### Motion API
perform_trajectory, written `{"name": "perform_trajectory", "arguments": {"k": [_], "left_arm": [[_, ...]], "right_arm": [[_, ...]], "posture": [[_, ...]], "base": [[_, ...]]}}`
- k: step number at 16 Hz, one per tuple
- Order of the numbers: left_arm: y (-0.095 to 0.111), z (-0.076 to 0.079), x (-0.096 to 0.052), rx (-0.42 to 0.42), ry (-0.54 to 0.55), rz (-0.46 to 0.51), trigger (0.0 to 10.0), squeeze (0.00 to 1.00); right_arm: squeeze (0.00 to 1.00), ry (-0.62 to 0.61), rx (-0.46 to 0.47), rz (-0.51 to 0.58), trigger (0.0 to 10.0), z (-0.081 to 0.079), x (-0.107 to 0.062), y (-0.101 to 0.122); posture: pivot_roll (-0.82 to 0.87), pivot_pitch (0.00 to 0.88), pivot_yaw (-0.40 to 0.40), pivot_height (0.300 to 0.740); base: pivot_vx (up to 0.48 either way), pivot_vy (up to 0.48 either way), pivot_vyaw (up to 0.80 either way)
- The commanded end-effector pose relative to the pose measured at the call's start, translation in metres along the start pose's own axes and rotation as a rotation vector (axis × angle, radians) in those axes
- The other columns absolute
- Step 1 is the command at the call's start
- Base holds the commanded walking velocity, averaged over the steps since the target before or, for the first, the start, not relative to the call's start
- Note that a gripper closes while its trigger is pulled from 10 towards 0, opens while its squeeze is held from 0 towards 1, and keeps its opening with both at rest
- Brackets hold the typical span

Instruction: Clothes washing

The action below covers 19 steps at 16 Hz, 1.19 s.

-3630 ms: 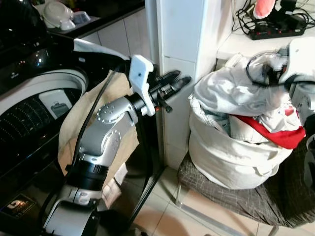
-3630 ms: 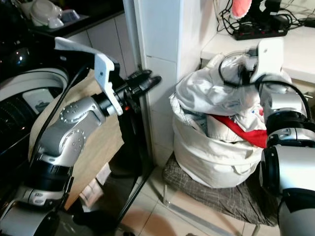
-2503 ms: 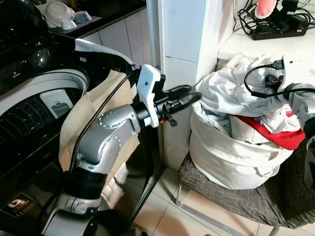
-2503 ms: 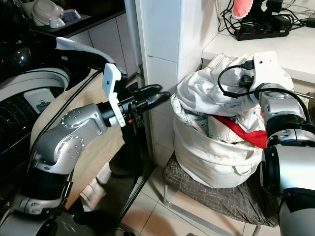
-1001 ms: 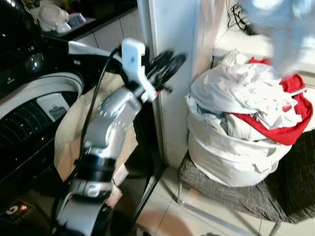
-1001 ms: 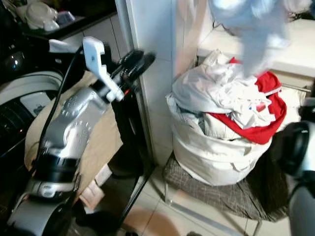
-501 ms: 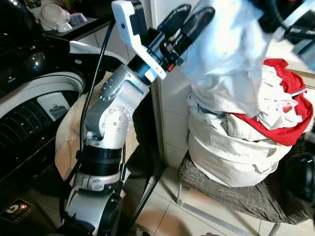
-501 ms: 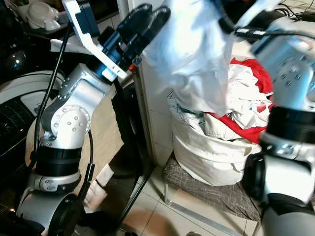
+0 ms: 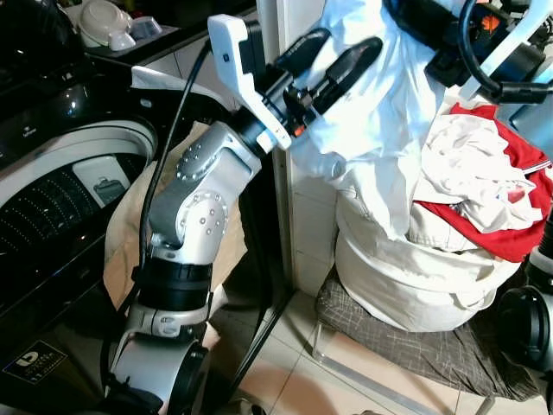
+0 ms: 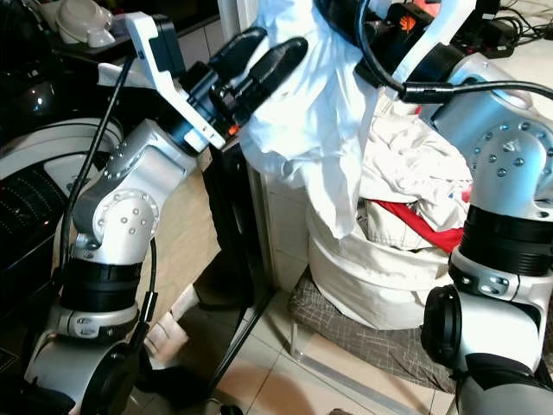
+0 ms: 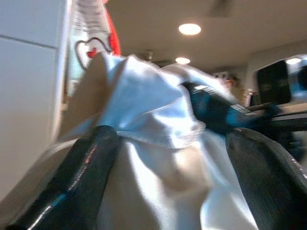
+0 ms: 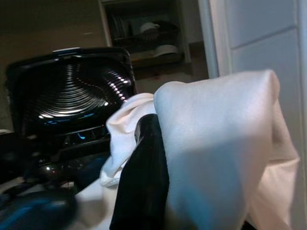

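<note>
The lifted garment (image 9: 380, 104) is plain white, and the laundry bag (image 9: 406, 277) below it is off-white. In that bag lie a red cloth (image 9: 510, 233) and pale checked fabric (image 10: 333, 226). The bag's chair seat (image 9: 406, 350) has a grey crosshatch; both arms are silver with black fingers (image 9: 346, 69).

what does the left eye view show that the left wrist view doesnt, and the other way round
Left eye view alone: the open washing machine drum, the overfilled white fabric laundry bag with a red garment on top, and the grey chair seat beneath it.

Left wrist view alone: round ceiling lights overhead.

Both: the white garment held up by the right gripper, with the open left gripper reaching against it, one black finger on each side of the cloth.
</note>
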<state>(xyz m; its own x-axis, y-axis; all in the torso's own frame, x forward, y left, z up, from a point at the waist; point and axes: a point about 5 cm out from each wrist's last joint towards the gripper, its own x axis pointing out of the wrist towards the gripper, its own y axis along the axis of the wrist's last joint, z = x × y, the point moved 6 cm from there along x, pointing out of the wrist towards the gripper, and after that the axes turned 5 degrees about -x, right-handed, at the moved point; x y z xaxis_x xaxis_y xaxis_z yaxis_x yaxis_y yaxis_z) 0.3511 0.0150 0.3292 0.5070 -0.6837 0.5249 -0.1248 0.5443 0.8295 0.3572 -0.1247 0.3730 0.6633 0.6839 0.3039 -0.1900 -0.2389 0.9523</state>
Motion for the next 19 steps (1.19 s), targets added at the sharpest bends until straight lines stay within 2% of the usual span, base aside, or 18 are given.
{"name": "perform_trajectory", "arguments": {"k": [1, 4, 5, 6, 8, 9, 10, 11, 13, 15, 16, 17, 19], "left_arm": [[0.005, -0.009, 0.000, 0.040, 0.044, 0.004, 10.0, 1.00], [0.021, -0.028, -0.001, 0.104, 0.145, 0.072, 10.0, 1.00], [0.020, -0.029, -0.002, 0.087, 0.134, 0.059, 10.0, 1.00], [0.009, -0.021, -0.003, 0.039, 0.063, 0.003, 10.0, 1.00], [-0.011, 0.013, -0.008, -0.067, -0.140, -0.079, 10.0, 1.00], [-0.020, 0.030, -0.011, -0.144, -0.217, -0.103, 10.0, 0.00], [-0.024, 0.033, -0.011, -0.152, -0.226, -0.116, 10.0, 0.00], [-0.034, 0.029, -0.008, -0.114, -0.185, -0.146, 10.0, 0.00], [-0.041, 0.019, -0.003, -0.065, -0.123, -0.170, 10.0, 0.00], [-0.037, 0.010, -0.001, -0.040, -0.076, -0.153, 10.0, 0.00], [-0.033, 0.002, 0.000, -0.057, -0.035, -0.141, 2.4, 0.00], [-0.027, -0.005, -0.001, -0.053, -0.002, -0.119, 0.0, 0.00], [-0.026, -0.013, -0.002, -0.025, 0.039, -0.114, 0.0, 0.00]], "right_arm": [[0.00, 0.047, -0.012, 0.024, 0.0, -0.010, -0.002, 0.009], [0.00, 0.086, -0.011, 0.020, 0.0, -0.017, -0.005, 0.009], [0.00, 0.096, -0.006, 0.020, 0.0, -0.019, -0.006, 0.009], [0.00, 0.121, 0.014, 0.026, 0.0, -0.022, -0.007, 0.009], [0.00, 0.166, 0.039, 0.026, 0.0, -0.030, -0.007, 0.007], [0.00, 0.191, 0.048, 0.023, 0.0, -0.036, -0.007, 0.005], [0.00, 0.202, 0.053, 0.023, 0.0, -0.038, -0.007, 0.004], [0.00, 0.240, 0.066, 0.025, 0.0, -0.046, -0.008, 0.004], [0.00, 0.281, 0.073, 0.025, 0.0, -0.054, -0.011, 0.004], [0.00, 0.296, 0.075, 0.023, 0.0, -0.058, -0.012, 0.004], [0.00, 0.295, 0.073, 0.020, 0.0, -0.058, -0.013, 0.004], [0.00, 0.289, 0.071, 0.020, 0.0, -0.058, -0.013, 0.004], [0.00, 0.278, 0.070, 0.020, 0.0, -0.057, -0.014, 0.004]], "posture": [[-0.16, 0.000, 0.104, 0.740], [-0.16, 0.000, 0.105, 0.740], [-0.16, 0.000, 0.104, 0.740], [-0.16, 0.000, 0.102, 0.740], [-0.16, 0.000, 0.103, 0.740], [-0.16, 0.000, 0.105, 0.740], [-0.16, 0.000, 0.105, 0.740], [-0.16, 0.000, 0.106, 0.740], [-0.16, 0.000, 0.108, 0.740], [-0.16, 0.000, 0.110, 0.740], [-0.16, 0.000, 0.111, 0.740], [-0.16, 0.000, 0.111, 0.740], [-0.16, 0.000, 0.112, 0.740]], "base": [[0.000, 0.000, 0.00], [0.000, 0.000, 0.00], [0.000, 0.000, 0.00], [0.000, 0.000, 0.00], [0.000, 0.000, 0.00], [0.000, 0.000, 0.00], [0.000, 0.000, 0.00], [0.000, 0.000, 0.00], [0.000, 0.000, 0.00], [0.000, 0.000, 0.00], [0.000, 0.000, 0.00], [0.000, 0.000, 0.00], [0.000, 0.000, 0.00]]}}
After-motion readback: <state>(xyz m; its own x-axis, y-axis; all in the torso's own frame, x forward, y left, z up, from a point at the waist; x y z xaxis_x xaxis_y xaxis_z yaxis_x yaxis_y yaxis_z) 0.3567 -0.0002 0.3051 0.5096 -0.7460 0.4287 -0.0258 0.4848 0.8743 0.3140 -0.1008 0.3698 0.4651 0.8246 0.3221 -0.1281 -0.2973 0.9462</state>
